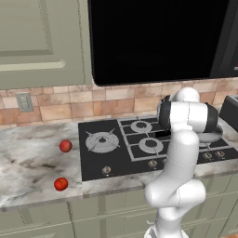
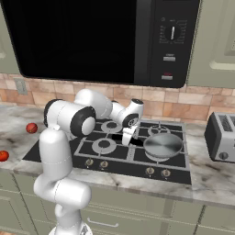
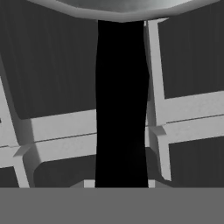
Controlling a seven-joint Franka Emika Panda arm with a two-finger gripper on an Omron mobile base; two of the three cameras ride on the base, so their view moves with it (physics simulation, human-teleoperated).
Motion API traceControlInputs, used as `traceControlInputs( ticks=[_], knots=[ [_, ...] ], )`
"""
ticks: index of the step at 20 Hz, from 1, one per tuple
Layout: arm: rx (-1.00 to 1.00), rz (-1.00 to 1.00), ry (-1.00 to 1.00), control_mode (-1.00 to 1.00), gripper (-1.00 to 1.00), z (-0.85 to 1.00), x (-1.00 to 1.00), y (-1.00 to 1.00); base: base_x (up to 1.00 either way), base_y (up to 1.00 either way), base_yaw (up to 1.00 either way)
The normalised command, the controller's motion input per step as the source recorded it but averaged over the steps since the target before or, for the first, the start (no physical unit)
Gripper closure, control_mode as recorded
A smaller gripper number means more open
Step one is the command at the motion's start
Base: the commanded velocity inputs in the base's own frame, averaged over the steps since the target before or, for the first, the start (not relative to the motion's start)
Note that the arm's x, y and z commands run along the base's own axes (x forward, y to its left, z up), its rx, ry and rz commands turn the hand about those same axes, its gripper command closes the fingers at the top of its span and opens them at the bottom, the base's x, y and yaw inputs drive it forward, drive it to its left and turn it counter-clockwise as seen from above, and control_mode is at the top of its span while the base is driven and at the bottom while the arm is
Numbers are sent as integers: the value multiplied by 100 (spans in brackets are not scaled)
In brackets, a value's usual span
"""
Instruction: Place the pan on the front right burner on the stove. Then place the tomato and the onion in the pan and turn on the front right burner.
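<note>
Pan sits on the front right burner, the gripper at its nine o'clock, jaws shut tight on the black handle. Next it should let go and fetch a red ball.

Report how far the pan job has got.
Done: pan sits over the front right burner on the stove. In hand: the tool is shut on its black handle. Left: two red balls wait on the counter; burner knob unturned.

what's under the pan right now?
The pan sits on the stove's grey grate at the front right; the burner beneath is covered. Its black handle runs over the grate bars, gripper closed on it.
</note>
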Motion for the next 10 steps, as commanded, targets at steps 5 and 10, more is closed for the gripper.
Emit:
traceControlInputs(
  ticks=[5, 10],
  knots=[
    [0, 0, 0, -100, -100, -6, 0, 0, 0, 0, 0],
    [0, 0, -1, -100, -100, -5, 0, 0, 0, 0, 0]
  ],
)
